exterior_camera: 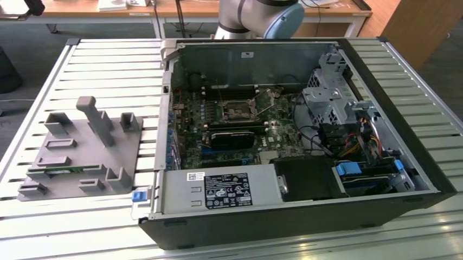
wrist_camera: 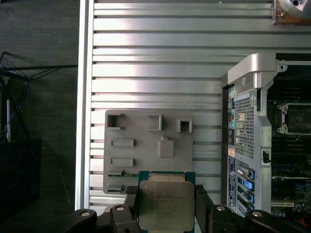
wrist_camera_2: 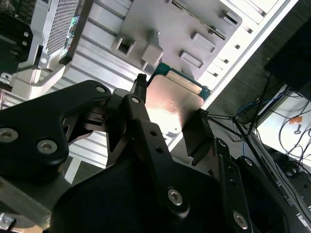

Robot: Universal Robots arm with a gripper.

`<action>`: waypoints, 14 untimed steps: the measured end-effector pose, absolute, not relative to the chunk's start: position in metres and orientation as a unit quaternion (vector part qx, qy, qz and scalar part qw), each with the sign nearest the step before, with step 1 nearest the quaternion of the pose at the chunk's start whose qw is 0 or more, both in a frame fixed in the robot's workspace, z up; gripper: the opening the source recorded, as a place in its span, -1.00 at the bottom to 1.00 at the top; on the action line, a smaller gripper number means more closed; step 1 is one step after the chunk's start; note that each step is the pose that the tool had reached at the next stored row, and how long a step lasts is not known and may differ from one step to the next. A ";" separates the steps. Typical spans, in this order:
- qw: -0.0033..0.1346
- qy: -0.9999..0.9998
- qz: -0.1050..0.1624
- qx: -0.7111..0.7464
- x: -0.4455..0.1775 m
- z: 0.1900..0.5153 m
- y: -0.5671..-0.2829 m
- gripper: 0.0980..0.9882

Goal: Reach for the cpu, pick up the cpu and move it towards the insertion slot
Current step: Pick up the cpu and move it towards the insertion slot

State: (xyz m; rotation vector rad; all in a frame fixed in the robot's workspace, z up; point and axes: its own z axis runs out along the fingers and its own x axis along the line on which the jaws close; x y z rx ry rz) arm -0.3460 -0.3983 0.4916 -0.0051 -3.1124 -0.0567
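Tool (wrist_camera: pixel 166 206) fingers (wrist_camera: pixel 130 204) clamp the cpu (wrist_camera: pixel 166 205) by two opposite edges; in both wrist views I see it held up above the grey parts holder (wrist_camera: pixel 146 145) on the slatted worktop (wrist_camera: pixel 160 58). The insertion slot (exterior_camera: pixel 237 108) sits inside the open computer case (exterior_camera: pixel 405 162), well apart.

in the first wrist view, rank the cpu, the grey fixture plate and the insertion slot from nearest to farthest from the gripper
1. The cpu, held between the jaws of the gripper.
2. The grey fixture plate, just beyond it on the slatted table.
3. The insertion slot, inside the open computer case, farthest.
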 end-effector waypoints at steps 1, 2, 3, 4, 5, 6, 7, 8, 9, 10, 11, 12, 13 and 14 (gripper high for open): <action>0.014 -1.000 -0.018 -0.002 -0.345 0.492 -0.398 0.00; 0.014 -1.000 -0.018 -0.002 -0.344 0.492 -0.398 0.00; 0.014 -1.000 -0.018 -0.002 -0.343 0.492 -0.398 0.00; 0.014 -1.000 -0.018 -0.002 -0.343 0.492 -0.398 0.00; 0.014 -1.000 -0.018 -0.002 -0.342 0.492 -0.398 0.00; 0.014 -1.000 -0.018 -0.002 -0.341 0.492 -0.398 0.00; 0.014 -1.000 -0.018 -0.002 -0.340 0.492 -0.398 0.00; 0.014 -1.000 -0.018 -0.002 -0.340 0.492 -0.398 0.00; 0.014 -1.000 -0.018 -0.002 -0.339 0.492 -0.398 0.00; 0.014 -1.000 -0.018 -0.002 -0.338 0.492 -0.398 0.00; 0.014 -1.000 -0.018 -0.002 -0.338 0.492 -0.398 0.00; 0.014 -1.000 -0.018 -0.002 -0.337 0.492 -0.398 0.00; 0.014 -1.000 -0.018 -0.002 -0.336 0.492 -0.398 0.00; 0.014 -1.000 -0.018 -0.001 -0.336 0.492 -0.398 0.00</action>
